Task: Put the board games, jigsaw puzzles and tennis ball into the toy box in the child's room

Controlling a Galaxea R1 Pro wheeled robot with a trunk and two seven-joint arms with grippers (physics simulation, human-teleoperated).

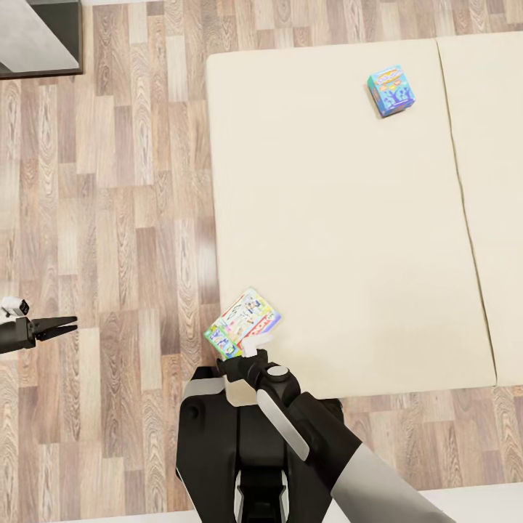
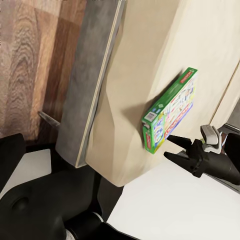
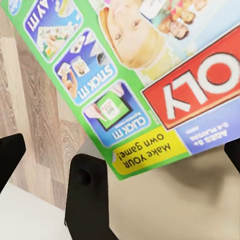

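My right claw (image 1: pixel 250 349) spread, poised just beside near edge of white board game (image 1: pixel 242 323); nothing pinched yet. Game lies flat on bed (image 1: pixel 327 218), corner jutting past mattress edge, so overhang gives finger room underneath. Small teal-blue board game (image 1: pixel 391 90) sits far up same mattress, well apart; judged later pick. My left claw (image 1: pixel 64 325) spread open, idle over floor (image 1: pixel 109 218), kept clear.

head overhead, wrists near bed (image 1: pixel 327 218) corner

A big cream bed (image 1: pixel 327 240) holds two game boxes: a white one (image 1: pixel 242 322) at its edge, a small blue one (image 1: pixel 391 90) farther up.
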